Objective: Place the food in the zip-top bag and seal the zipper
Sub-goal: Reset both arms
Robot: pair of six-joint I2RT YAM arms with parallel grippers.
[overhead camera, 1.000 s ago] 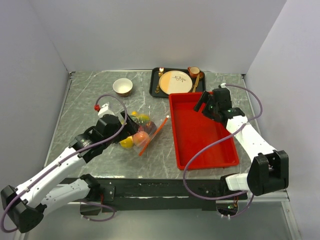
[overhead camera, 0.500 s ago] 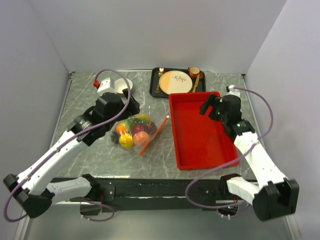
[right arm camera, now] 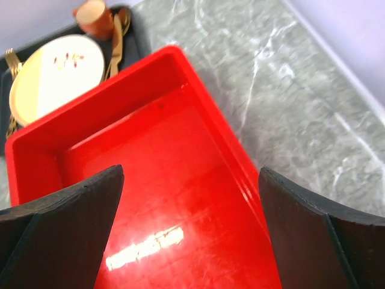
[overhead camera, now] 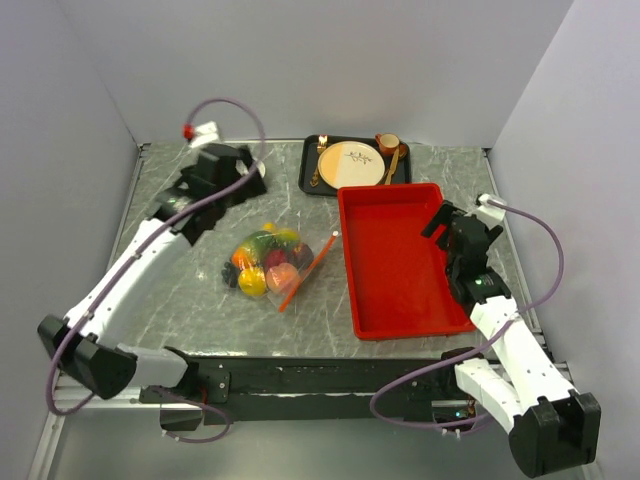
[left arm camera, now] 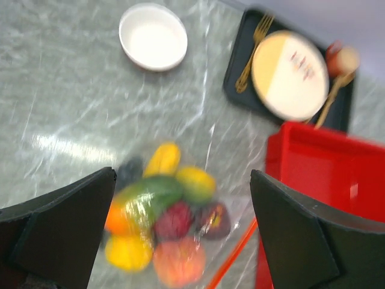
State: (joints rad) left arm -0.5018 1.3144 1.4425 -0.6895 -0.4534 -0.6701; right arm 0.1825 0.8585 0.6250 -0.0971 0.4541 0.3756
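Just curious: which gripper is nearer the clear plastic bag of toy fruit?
Left. The left gripper hangs open above the clear plastic bag, toward its far side; the right gripper, also open, hovers over the red rectangular tray, near its right edge.

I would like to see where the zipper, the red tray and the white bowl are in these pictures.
zipper (overhead camera: 306,272): top view, middle of the orange-red strip.
red tray (overhead camera: 400,275): top view, its bare floor.
white bowl (left arm camera: 153,36): left wrist view, its inner bottom.

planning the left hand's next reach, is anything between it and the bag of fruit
Nothing visible does. The open left hand hangs above the zip-top bag, with the fruit in plain sight between its fingers. The white bowl sits apart from the bag.
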